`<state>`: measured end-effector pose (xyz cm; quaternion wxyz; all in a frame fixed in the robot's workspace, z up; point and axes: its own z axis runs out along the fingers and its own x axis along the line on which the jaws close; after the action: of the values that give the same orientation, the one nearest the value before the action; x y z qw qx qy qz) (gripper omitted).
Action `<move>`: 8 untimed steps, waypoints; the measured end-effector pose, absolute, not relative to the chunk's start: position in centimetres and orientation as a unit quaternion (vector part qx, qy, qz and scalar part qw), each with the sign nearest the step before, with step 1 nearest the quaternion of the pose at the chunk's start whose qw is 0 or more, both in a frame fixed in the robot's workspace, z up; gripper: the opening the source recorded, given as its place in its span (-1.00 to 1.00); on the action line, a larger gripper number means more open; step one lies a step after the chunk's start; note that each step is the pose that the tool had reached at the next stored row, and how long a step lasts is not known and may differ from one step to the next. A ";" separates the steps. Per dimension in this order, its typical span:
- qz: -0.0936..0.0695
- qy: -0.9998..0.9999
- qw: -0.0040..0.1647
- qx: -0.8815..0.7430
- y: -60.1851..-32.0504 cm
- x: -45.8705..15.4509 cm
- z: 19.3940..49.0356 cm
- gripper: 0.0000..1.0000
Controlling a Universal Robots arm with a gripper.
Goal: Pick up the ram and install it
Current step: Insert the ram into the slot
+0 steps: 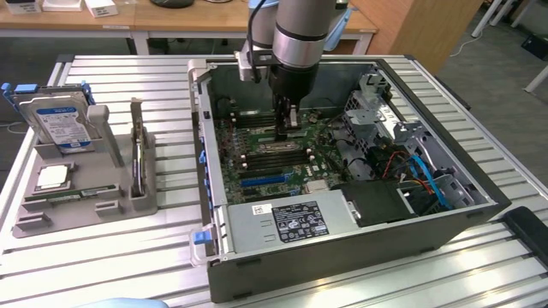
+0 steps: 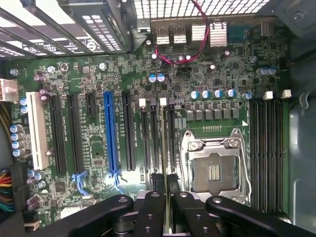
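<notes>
While hanging above long dark slots (image 2: 156,138) of green motherboard (image 2: 98,74), black claw (image 2: 167,183) clamps thin flat ram (image 2: 168,198) edge-on.

Quick count: one open PC case (image 1: 342,263), one hard drive (image 1: 61,125) and one CPU chip (image 1: 53,176) on one gray holder (image 1: 107,168), one gripper (image 1: 289,130) pinching one ram (image 2: 168,197).

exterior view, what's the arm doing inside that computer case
The arm's gripper is down inside the open computer case, closed on the ram, which it holds edge-on just above the memory slots beside the empty CPU socket. The stick looks lined up with a slot; whether it is seated cannot be told. A hard drive stands in the grey tray at the exterior view's left.
</notes>
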<state>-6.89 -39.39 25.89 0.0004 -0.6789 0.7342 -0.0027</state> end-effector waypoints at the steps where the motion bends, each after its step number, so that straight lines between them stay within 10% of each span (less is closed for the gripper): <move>1: -0.002 0.734 0.000 -0.679 -39.4 -6.9 25.8 -0.73; 8: -0.001 0.734 -0.001 -0.679 -39.4 -6.9 25.6 -0.73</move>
<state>-6.89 -39.39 25.55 -0.0010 -0.6789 0.7342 -0.0014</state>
